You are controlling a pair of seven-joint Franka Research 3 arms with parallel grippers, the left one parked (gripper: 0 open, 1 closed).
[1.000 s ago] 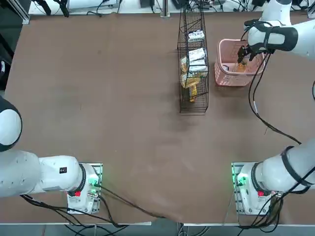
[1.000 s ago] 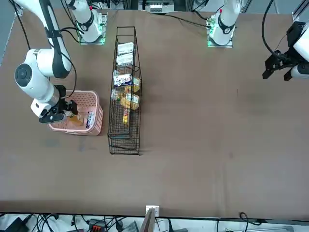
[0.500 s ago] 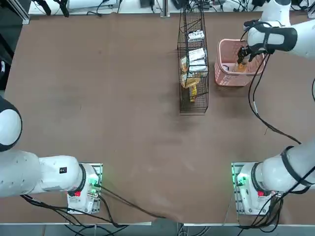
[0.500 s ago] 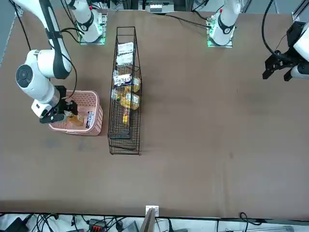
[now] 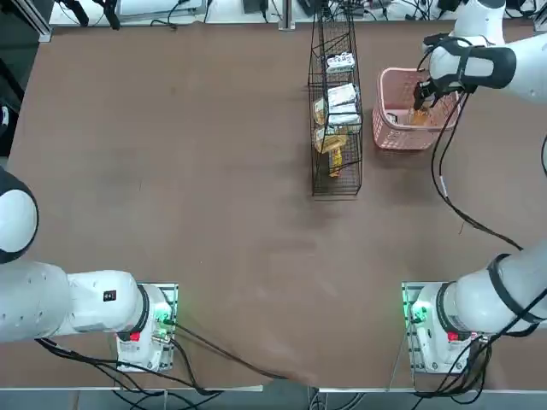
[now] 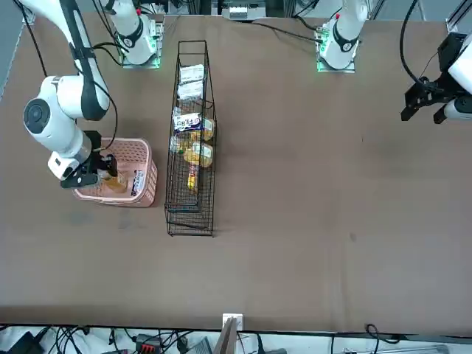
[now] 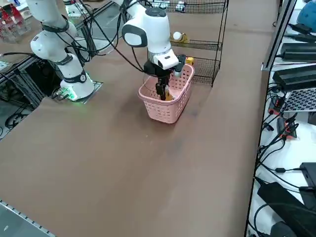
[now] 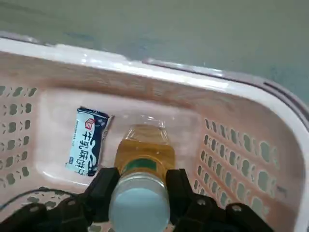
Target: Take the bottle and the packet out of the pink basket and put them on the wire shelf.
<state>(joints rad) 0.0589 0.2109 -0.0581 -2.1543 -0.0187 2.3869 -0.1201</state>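
Pink perforated plastic basket [image 5: 396, 137], upper right of the top view: held the small amber bottle with a pale cap [image 8: 141, 193] and, apart from it, the small blue-and-white packet with dark print [image 8: 88, 141]. My right gripper [image 8: 143, 173], reaching inside: clenched around the bottle. Tall black wire rack [image 5: 336, 184], upper centre, just beside the basket: contained white packages [image 5: 343, 95] and yellow-and-white ones. Black cable [image 5: 444, 162]: crossed over the basket's rim. Brown table [image 5: 214, 188]: lay beneath.
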